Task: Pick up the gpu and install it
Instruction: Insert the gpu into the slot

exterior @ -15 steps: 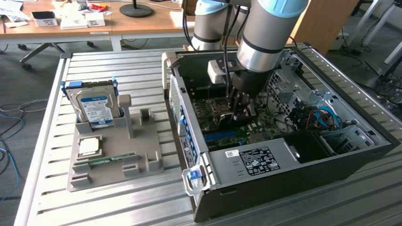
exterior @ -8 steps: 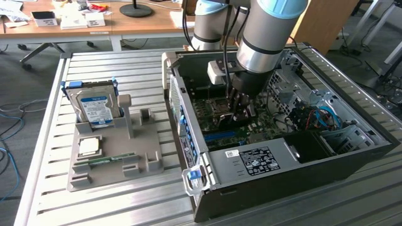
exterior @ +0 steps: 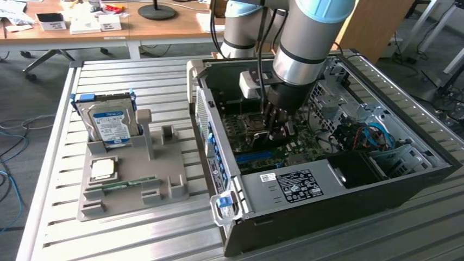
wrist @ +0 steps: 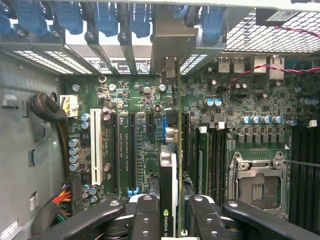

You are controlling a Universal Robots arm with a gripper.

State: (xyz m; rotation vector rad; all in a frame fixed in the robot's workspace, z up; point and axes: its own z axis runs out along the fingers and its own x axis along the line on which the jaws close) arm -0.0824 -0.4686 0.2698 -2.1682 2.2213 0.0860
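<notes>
One gpu [wrist: 171, 165], one hard drive [exterior: 110, 122], one computer case [exterior: 326, 206]

A matt green circuit-board edge and a glossy black fan housing are shown on the gpu [wrist: 172, 190], gripped by matt black fingers [wrist: 145, 215]. Bare grey sheet metal is seen on the computer case [exterior: 406, 179], ribbed aluminium on the table [exterior: 145, 239], and matt grey plastic on the parts holder [exterior: 170, 174].

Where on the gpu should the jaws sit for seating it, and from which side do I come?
Take the gpu by its upper long edge, jaws on its two flat faces, coming straight down toward the motherboard, as the gripper holds it. The card stands edge-on to the board, so those faces are what can be clamped.
</notes>
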